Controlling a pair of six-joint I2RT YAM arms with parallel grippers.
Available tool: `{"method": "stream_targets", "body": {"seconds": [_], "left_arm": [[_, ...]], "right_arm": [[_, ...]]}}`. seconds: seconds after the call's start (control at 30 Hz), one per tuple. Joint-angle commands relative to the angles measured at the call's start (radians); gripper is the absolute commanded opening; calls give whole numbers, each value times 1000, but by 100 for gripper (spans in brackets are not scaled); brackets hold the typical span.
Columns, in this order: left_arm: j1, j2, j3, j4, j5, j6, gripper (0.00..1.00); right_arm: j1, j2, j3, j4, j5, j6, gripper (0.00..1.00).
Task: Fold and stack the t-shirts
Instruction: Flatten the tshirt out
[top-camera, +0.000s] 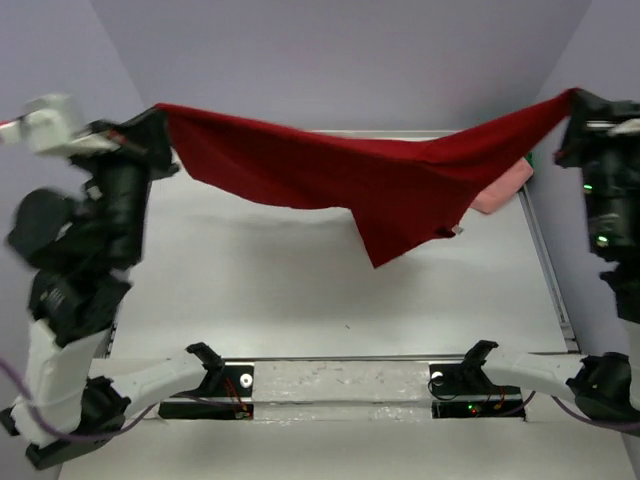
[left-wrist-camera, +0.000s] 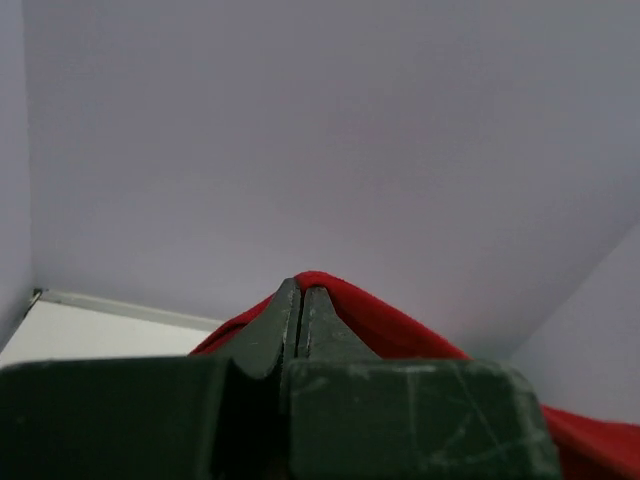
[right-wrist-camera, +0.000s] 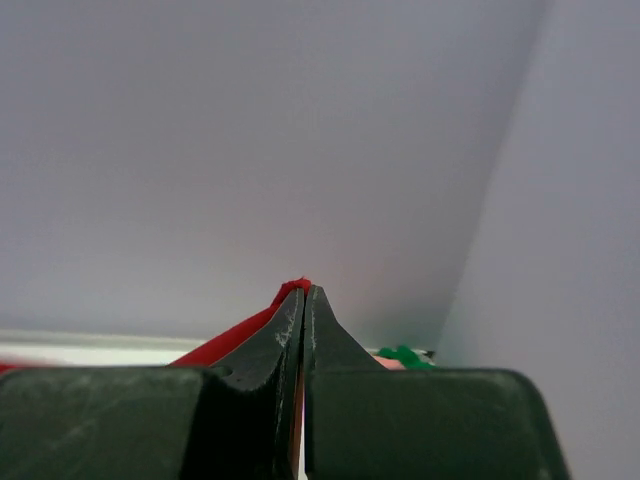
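The red shirt (top-camera: 350, 175) hung in the air above the table (top-camera: 250, 300), stretched between both arms. Its middle sagged and one flap drooped lower, right of centre. The left gripper (left-wrist-camera: 300, 298) was clamped shut on one top corner and the right gripper (right-wrist-camera: 303, 298) on the other, with red cloth showing at each tip.

The step looked like spreading the shirt before laying it flat. To do it well, the arms would need a taut, level top edge. They should lower the hanging hem to the table first, then draw the shirt back so it lay without creases. The drooping flap could tuck under itself if it came down too fast.

The pink shirt (top-camera: 505, 188) lay at the far right of the table, mostly behind the red cloth. The green shirt (right-wrist-camera: 405, 355) showed only as a sliver near the corner. Whether shoulders or hem were pinched could not be told, and how much cloth sat between the jaws was hidden.
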Motion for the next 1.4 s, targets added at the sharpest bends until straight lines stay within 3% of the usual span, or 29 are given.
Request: {"method": "stream_targets", "body": {"seconds": [0.0,0.2,0.37,0.5,0.7,0.83,0.9,0.93,0.97,1.0,1.03,1.13,1.23,1.3,1.37], "left_arm": [[-74,-132,8,-70,-91,-5,0],[-66,-227,67,-130,25,16,0],[-28,-192,136,-143,44,25,0],[-26,-156,108,-112,33,44,0],[-26,-26,102,-68,-95,103,0],[-28,23,126,-69,-117,127,0],[-32,11,148,-74,-99,117,0],[-35,0,169,-84,-105,117,0],[-39,-4,186,-97,-114,119,0],[-39,-11,215,-117,-119,126,0],[-39,-32,220,-120,-117,133,0],[-39,-73,245,-132,-105,139,0],[-36,-78,289,-181,-134,146,0],[-36,-86,268,-175,-155,151,0],[-36,-97,233,-145,-160,165,0]], "right_arm": [[62,-31,36,53,312,-174,0],[73,-24,238,-65,220,-62,0],[73,48,260,29,231,-143,0],[73,111,289,96,238,-218,0],[83,201,228,300,224,-365,0],[123,261,313,351,243,-436,0],[192,263,326,471,307,-625,0],[288,262,303,700,333,-730,0],[339,266,294,833,352,-857,0],[391,271,281,959,370,-1108,0],[462,277,277,1063,370,-1193,0],[496,292,262,1194,376,-1260,0],[566,335,223,1394,339,-1448,0],[599,343,222,1408,324,-1445,0],[599,334,212,1307,312,-1370,0]]}}
